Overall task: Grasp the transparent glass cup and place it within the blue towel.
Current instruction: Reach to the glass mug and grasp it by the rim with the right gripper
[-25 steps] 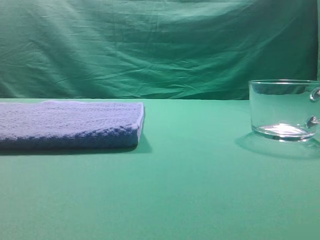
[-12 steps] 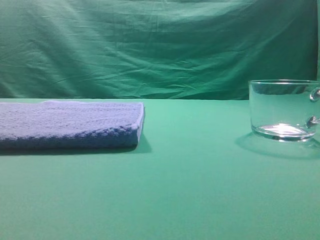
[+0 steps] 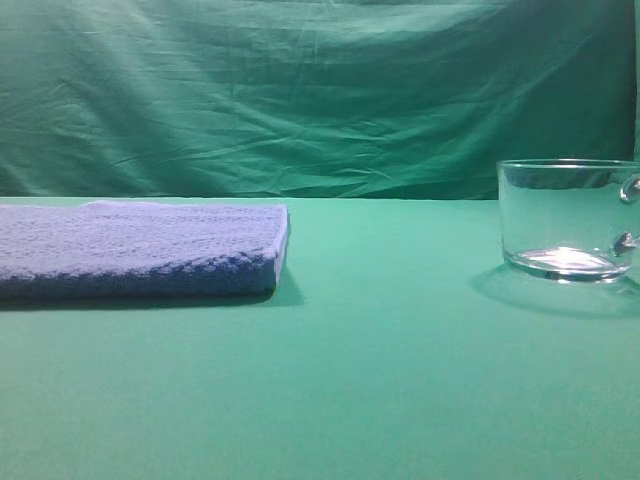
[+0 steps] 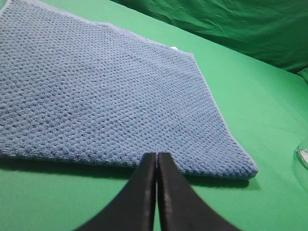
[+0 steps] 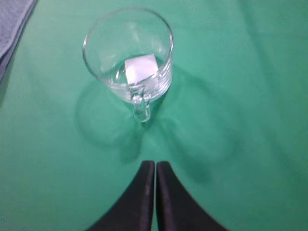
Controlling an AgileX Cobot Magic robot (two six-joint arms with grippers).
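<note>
The transparent glass cup (image 3: 567, 220) stands upright and empty on the green cloth at the right edge of the exterior high view, its handle cut off by the frame. From the right wrist view the cup (image 5: 128, 54) sits ahead with its small handle turned toward my right gripper (image 5: 155, 164), which is shut and hangs a short way back from it, touching nothing. The blue towel (image 3: 140, 246) lies flat at the left. My left gripper (image 4: 157, 156) is shut, empty, above the near edge of the towel (image 4: 96, 91).
A green cloth covers the table (image 3: 380, 380) and a green curtain (image 3: 320, 90) hangs behind. A sliver of the cup's rim (image 4: 303, 156) shows at the right edge of the left wrist view. A corner of the towel (image 5: 12, 24) shows top left in the right wrist view.
</note>
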